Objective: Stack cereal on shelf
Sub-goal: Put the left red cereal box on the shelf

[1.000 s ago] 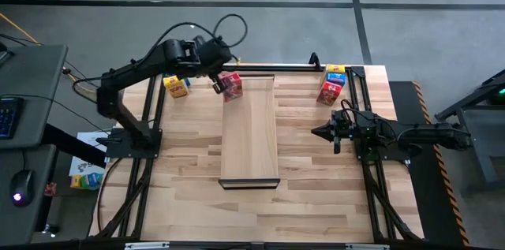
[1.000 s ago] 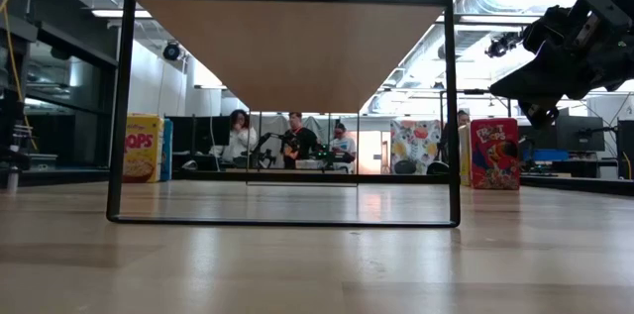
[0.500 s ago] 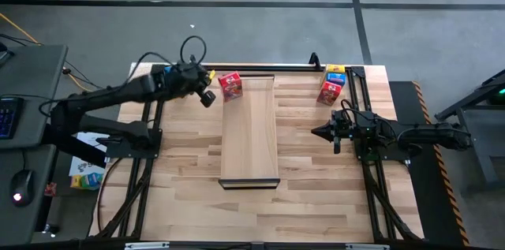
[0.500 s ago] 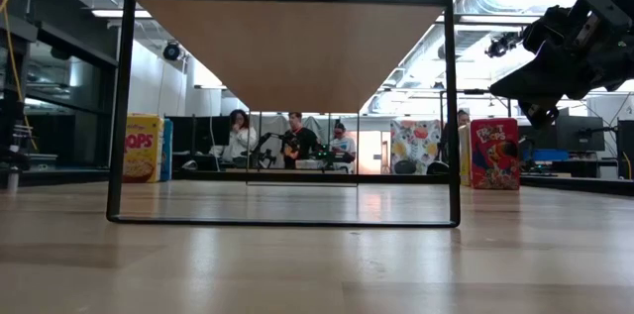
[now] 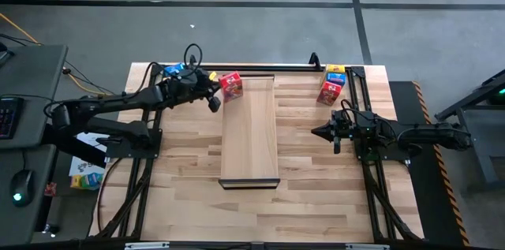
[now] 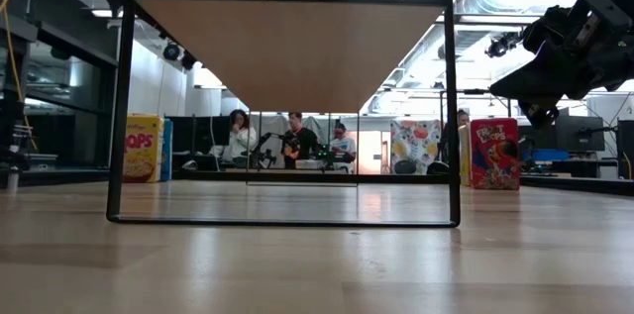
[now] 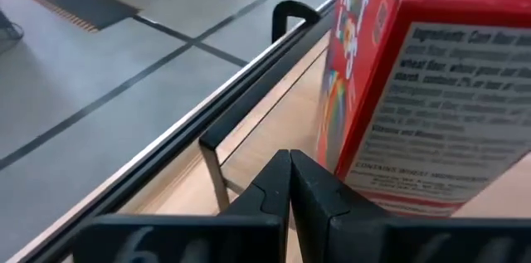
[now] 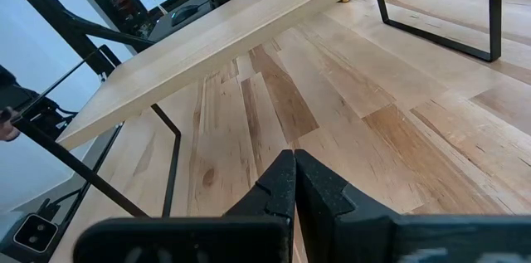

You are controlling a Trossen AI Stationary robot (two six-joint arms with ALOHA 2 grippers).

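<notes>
While red cereal box (image 5: 230, 86) stands on shelf (image 5: 250, 136) — left gripper (image 5: 213, 102) beside it, fingers together | right gripper (image 5: 325, 132) likewise together

**Left arm sinks back**

The left gripper (image 5: 214, 103) is off the red cereal box (image 5: 231, 85) that already stood on the shelf a second ago, fingers now pressed together just beside it. The box stands alone at the shelf's (image 5: 250, 136) far end. The arm drops low, stretched along the table's left side.
</notes>
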